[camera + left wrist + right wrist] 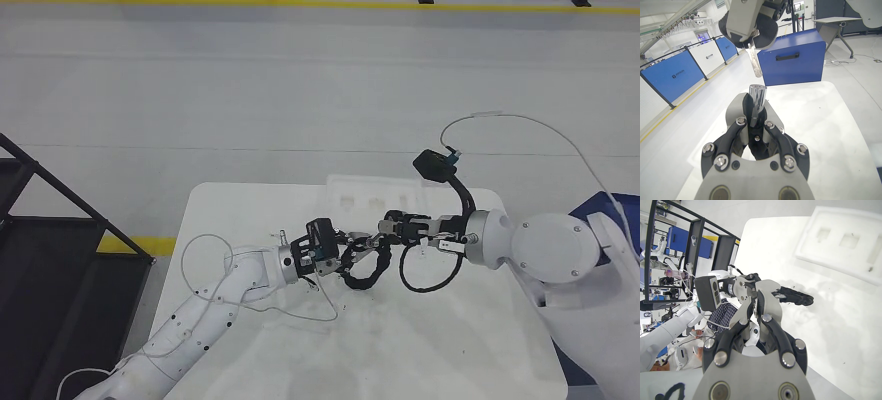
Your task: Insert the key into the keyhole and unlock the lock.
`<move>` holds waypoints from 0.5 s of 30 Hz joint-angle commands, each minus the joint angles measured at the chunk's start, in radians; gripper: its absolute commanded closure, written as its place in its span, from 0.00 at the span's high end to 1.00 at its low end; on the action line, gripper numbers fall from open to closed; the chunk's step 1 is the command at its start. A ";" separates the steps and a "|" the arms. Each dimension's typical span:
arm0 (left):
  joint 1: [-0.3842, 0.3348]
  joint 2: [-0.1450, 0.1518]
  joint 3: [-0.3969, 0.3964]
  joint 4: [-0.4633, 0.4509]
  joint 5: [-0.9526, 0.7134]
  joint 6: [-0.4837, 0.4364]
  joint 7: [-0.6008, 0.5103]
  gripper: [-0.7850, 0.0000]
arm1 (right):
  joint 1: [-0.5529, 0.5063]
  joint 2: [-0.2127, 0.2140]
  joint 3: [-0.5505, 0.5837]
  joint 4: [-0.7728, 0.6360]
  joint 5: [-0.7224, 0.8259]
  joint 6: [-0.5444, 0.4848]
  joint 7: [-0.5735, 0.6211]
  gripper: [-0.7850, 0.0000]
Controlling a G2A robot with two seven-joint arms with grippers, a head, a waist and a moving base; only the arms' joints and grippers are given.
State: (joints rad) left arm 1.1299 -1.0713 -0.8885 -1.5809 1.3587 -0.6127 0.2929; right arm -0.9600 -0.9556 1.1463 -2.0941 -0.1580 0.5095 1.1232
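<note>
From the top, my two arms meet over the white table (480, 340). My left gripper (338, 252) and my right gripper (380, 236) face each other, very close. A black cable (365, 275) hangs in a loop under them. A white foam tray (375, 190) lies farther back on the table. From my left wrist, my left gripper is squeezed tight on the lock (757, 96), a shiny round tube standing up between my fingers. The key (754, 62) hangs tilted just above the tube's end, with a small gap. My right gripper pinches the key's head. A blue box (791, 62) stands behind the table. From my right wrist, my right fingers (770, 294) are pressed together on the key, and the black cable sticks out past them.
</note>
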 commanded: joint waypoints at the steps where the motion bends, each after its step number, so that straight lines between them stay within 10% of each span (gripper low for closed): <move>1: 0.001 -0.002 -0.002 0.008 -0.036 -0.012 -0.009 0.00 | -0.003 0.001 -0.004 -0.012 -0.016 -0.008 -0.014 0.00; 15: -0.004 -0.010 -0.008 0.027 -0.096 -0.037 -0.024 0.00 | -0.016 0.005 -0.037 -0.062 -0.142 0.025 -0.055 0.00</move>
State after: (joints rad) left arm 1.1256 -1.0814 -0.8965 -1.5541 1.2628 -0.6502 0.2688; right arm -0.9764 -0.9505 1.1089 -2.1558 -0.3002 0.5349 1.0680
